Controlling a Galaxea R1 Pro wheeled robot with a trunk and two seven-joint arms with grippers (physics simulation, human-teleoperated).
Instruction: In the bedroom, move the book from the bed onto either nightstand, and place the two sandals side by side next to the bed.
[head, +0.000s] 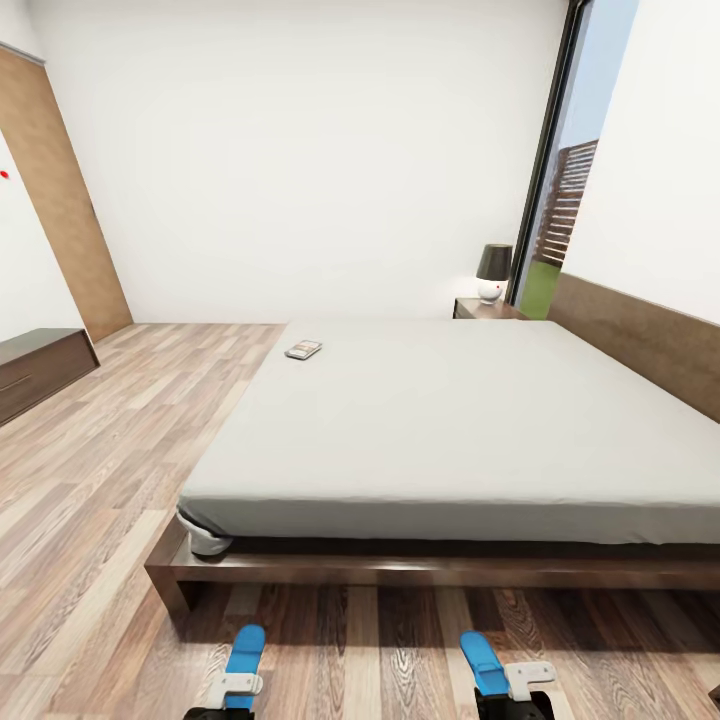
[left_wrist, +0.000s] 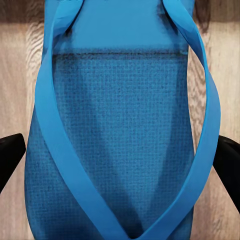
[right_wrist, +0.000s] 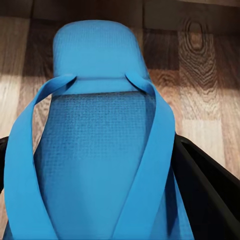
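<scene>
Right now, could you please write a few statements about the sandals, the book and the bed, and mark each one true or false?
1. The book lies on the bed. True.
2. Both sandals are on the mattress. False: the left sandal and the right sandal are over the floor, at the left gripper and the right gripper.
3. A lamp stands on the nightstand. True.
4. The sandals touch each other. False: they are well apart.
5. The book is on the nightstand. False: it is on the mattress.
</scene>
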